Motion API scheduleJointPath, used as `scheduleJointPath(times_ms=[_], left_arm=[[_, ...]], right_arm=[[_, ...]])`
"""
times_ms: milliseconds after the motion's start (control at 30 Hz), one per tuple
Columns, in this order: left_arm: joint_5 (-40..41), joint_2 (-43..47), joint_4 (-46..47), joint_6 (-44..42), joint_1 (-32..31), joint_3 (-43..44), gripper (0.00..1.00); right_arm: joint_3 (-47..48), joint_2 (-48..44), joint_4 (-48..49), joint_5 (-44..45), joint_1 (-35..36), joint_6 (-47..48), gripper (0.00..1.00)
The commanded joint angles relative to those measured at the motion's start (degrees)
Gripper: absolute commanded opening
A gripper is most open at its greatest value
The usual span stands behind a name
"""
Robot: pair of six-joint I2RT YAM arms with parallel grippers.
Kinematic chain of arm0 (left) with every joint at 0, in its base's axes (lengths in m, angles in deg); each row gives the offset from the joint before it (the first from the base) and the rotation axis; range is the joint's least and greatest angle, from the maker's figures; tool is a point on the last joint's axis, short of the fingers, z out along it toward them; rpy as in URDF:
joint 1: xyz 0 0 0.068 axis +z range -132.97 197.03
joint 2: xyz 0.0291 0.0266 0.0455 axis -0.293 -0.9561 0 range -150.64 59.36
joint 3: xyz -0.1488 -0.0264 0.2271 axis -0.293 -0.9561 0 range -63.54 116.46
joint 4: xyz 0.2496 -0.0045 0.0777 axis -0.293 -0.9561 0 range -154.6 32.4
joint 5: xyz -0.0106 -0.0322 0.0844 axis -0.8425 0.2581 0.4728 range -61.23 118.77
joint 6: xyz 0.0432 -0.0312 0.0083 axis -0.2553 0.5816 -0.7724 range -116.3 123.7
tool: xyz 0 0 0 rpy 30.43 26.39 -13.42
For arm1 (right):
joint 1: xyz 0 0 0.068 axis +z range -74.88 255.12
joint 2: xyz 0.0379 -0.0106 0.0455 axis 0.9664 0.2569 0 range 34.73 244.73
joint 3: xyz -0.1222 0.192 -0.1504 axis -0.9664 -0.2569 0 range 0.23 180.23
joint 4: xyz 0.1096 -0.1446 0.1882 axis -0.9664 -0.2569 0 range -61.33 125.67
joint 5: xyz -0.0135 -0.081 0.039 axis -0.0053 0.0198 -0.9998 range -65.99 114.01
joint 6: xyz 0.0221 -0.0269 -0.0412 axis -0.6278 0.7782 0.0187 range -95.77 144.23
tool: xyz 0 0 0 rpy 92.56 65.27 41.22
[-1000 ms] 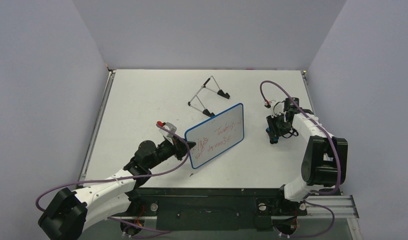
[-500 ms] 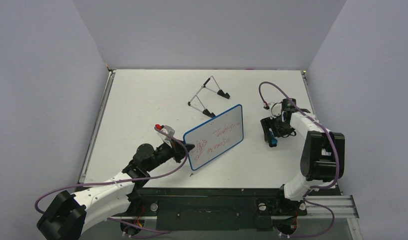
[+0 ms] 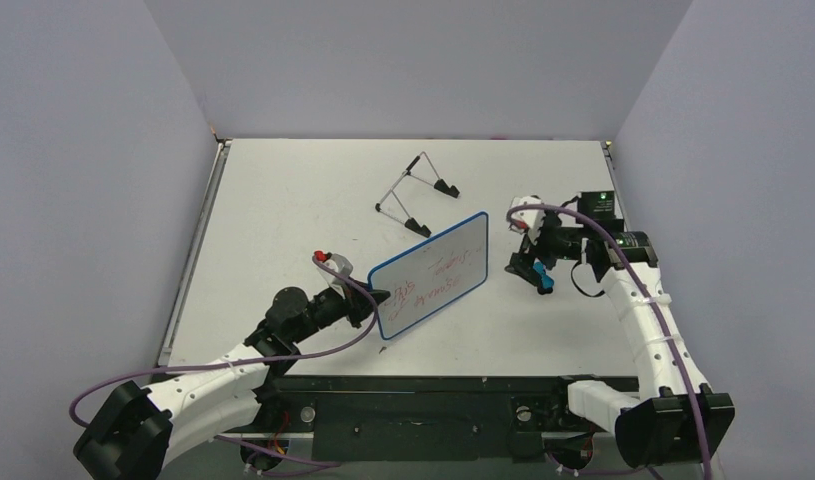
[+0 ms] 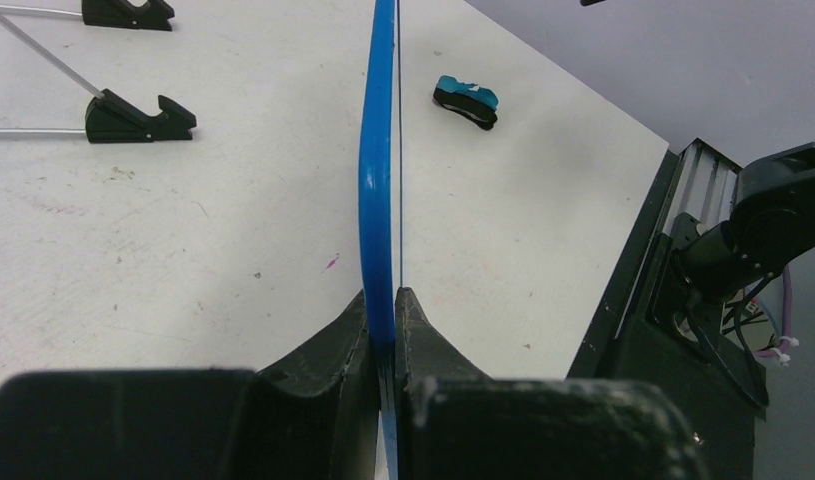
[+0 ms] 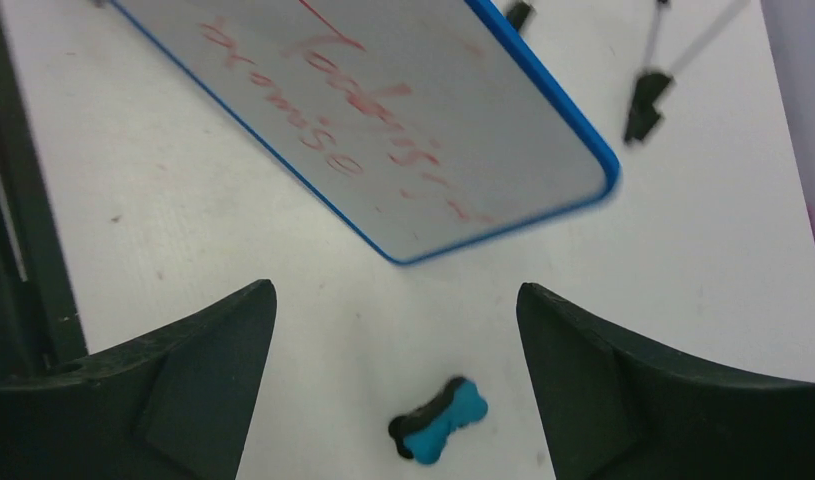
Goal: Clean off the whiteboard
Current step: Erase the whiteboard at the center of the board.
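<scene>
The whiteboard (image 3: 429, 274), white with a blue rim and red writing, stands tilted on its edge near the table's middle. My left gripper (image 3: 375, 305) is shut on its left edge; in the left wrist view the blue rim (image 4: 376, 180) runs straight up from between the fingers of that gripper (image 4: 384, 312). My right gripper (image 5: 395, 288) is open and hovers above the small blue eraser (image 5: 438, 420), which lies loose on the table (image 3: 544, 284) just right of the whiteboard (image 5: 383, 110). Nothing is between the right fingers.
A wire easel stand with black feet (image 3: 415, 195) sits behind the board, its feet also in the wrist views (image 4: 138, 118) (image 5: 645, 100). The white table (image 3: 283, 200) is walled on three sides. A black frame (image 4: 683, 300) runs along the near edge.
My right gripper has opened wide, risen off the eraser and turned to face the board, and its arm has swung out. The left gripper keeps its hold on the board.
</scene>
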Motion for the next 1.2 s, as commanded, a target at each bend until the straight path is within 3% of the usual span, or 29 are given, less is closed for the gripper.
scheduleJointPath(times_ms=[0, 267, 767, 1167], left_arm=[[-4.3, -0.9, -0.9, -3.5, -0.9, 3.7, 0.00], [-4.9, -3.1, -3.6, -5.9, -2.7, 6.4, 0.00], [-5.1, -7.5, -2.7, -7.1, -3.4, 8.0, 0.00], [-5.7, -7.4, -1.4, -8.1, -4.1, 7.8, 0.00]], right_arm=[[8.8, 6.7, -11.4, -5.4, 11.7, 13.4, 0.85], [20.4, 16.8, -17.4, 6.8, 21.8, 12.0, 0.72], [26.8, 20.0, -19.6, 7.8, 28.0, 9.0, 0.69], [29.5, 28.6, -19.4, 12.1, 30.1, 6.3, 0.45]])
